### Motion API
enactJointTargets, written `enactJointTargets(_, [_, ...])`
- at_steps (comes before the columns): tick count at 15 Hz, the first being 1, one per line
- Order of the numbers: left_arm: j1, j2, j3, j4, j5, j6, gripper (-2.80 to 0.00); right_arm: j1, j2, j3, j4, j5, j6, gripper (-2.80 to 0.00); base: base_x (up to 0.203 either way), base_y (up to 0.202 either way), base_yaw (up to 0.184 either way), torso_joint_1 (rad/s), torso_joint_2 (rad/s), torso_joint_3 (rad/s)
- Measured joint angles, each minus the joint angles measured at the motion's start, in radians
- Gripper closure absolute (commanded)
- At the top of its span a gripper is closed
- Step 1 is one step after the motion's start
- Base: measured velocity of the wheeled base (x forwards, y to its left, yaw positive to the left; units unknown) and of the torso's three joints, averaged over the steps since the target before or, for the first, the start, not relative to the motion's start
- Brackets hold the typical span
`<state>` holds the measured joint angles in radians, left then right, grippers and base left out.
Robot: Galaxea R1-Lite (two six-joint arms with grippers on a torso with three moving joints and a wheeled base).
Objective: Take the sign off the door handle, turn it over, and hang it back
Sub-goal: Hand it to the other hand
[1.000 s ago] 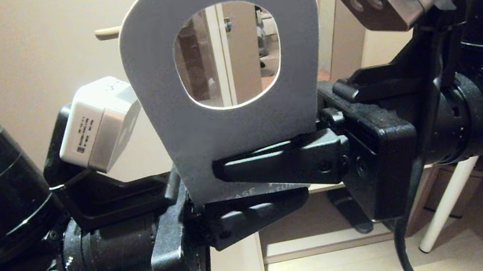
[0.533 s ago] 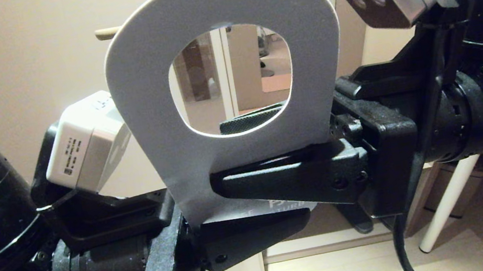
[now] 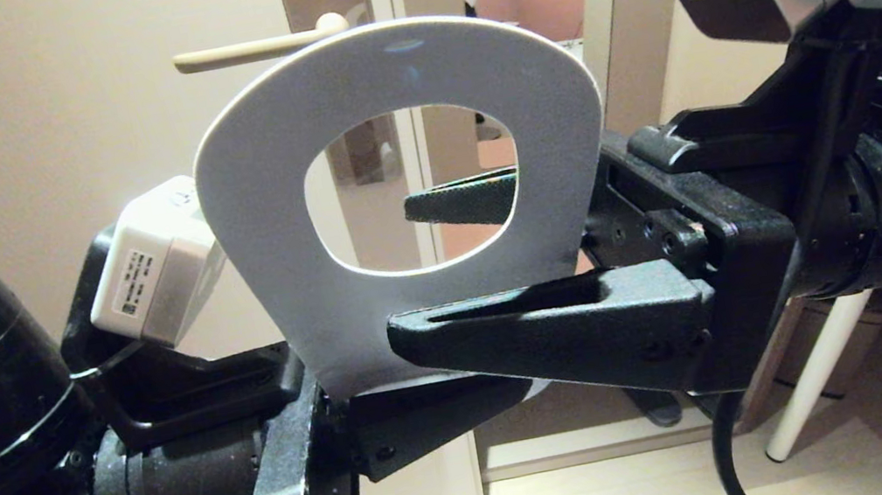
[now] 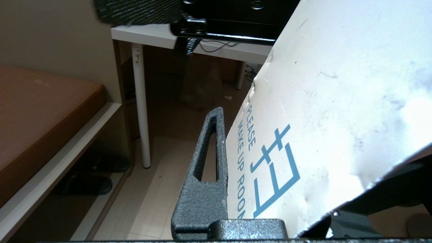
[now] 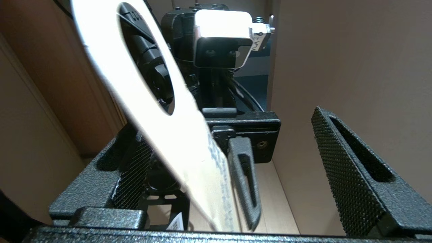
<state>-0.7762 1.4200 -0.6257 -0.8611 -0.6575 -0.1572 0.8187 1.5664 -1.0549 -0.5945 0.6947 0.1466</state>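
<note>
The left pincer point(image 3: 432, 413) pinches the sign point(image 3: 388, 79) by its lower edge, upright before the camera; the right pincer point(image 3: 443, 260) stands spread, one finger on each side. Draw the right arm clear without brushing the card, then carry the hole to the door handle point(image 3: 259, 46) beyond.

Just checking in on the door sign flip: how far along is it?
Done: the sign is off the door handle. In hand: the left gripper pinches its lower end, while the right gripper stands open around it, one finger each side. Left: hanging it back on the handle.
</note>
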Motion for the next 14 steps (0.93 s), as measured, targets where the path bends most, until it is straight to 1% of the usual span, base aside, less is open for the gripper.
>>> enactJointTargets(2, [0.022, 0.002, 0.001, 0.001, 0.000, -0.001, 0.00, 0.000, -0.009, 0.001, 0.001, 0.002, 0.001, -2.80, 0.000, 0.000, 0.000, 0.000, 0.00, 0.000])
enactJointTargets(5, [0.035, 0.006, 0.001, 0.001, 0.000, -0.002, 0.00, 0.000, -0.017, 0.003, 0.001, 0.006, 0.001, -2.80, 0.000, 0.000, 0.000, 0.000, 0.00, 0.000])
enactJointTargets(8, [0.045, 0.006, 0.000, 0.000, 0.001, -0.033, 0.00, 0.000, -0.025, 0.003, 0.001, 0.005, 0.001, -2.80, 0.000, 0.000, 0.000, 0.000, 0.00, 0.000])
enactJointTargets(14, [0.058, 0.000, -0.001, 0.010, -0.005, -0.051, 0.00, -0.001, -0.039, 0.029, 0.002, 0.001, 0.000, -2.80, 0.000, 0.000, 0.000, 0.000, 0.00, 0.000])
